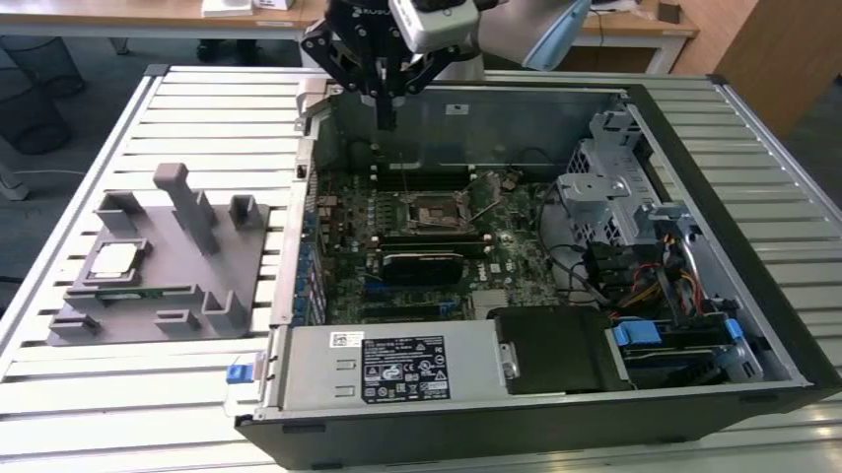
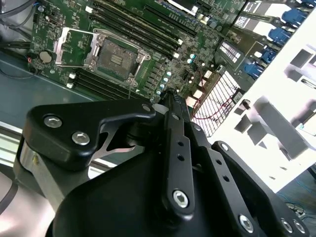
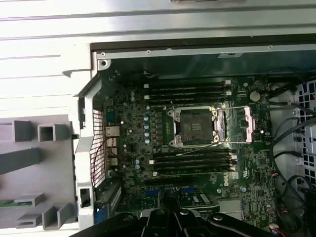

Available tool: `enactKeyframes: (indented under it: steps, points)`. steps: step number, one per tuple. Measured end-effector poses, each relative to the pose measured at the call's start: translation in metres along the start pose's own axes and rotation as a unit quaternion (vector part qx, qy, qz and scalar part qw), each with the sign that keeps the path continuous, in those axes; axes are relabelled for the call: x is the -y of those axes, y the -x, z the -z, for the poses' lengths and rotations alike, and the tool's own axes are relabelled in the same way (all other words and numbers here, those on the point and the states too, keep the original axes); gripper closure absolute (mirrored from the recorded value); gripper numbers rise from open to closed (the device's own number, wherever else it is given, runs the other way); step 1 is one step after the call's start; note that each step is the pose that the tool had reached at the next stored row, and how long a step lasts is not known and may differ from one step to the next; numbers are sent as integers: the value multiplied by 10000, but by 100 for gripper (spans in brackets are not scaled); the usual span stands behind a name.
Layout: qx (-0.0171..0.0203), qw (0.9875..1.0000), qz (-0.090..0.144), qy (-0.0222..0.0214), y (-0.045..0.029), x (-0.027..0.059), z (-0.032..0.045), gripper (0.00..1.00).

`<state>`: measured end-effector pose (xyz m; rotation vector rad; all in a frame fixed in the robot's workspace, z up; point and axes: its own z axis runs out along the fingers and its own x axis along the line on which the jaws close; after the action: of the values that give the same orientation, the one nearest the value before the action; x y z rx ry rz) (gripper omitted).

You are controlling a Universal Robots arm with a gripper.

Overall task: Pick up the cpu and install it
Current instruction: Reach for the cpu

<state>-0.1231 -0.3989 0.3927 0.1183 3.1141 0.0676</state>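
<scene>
We start with the slatted metal table [image 1: 105, 394]; on it lies an open computer case [image 1: 526, 424], side panel off. The green board [image 1: 345, 212] is exposed inside the case. At the exterior view's left, close beside the case, sits a grey plastic holder [image 1: 145, 305].

The gripper [image 1: 385, 120] hangs above the far edge of the case. It points down and touches nothing. Its jaws are closed together with nothing between them, which is plain in the second wrist view [image 2: 170, 96].

In the middle of the board the socket [image 1: 428, 209] stands open. Its metal frame is flipped back and the seat is bare, as both wrist views show [image 3: 195, 123] [image 2: 116, 57].

The cpu [image 1: 112, 261], a small silver square, lies flat on the holder near its outer side, untouched.

We judge that the pick-up step has not started, because the chip is in its holder, the gripper is over the case and the socket is empty.

In our judgement, a grasp on that chip calls for jaws spread wider than its edges. It also calls for a level approach from straight above, since the chip is thin and sits low in its seat. Seating it would need its corners square to the socket frame. We cannot read any alignment mark.
</scene>
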Motion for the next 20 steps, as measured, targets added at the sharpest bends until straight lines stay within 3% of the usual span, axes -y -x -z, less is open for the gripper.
enactKeyframes:
  steps: [20]
  points:
    - [-33, 10000, -1, -3, -55, 5, -15, 89]
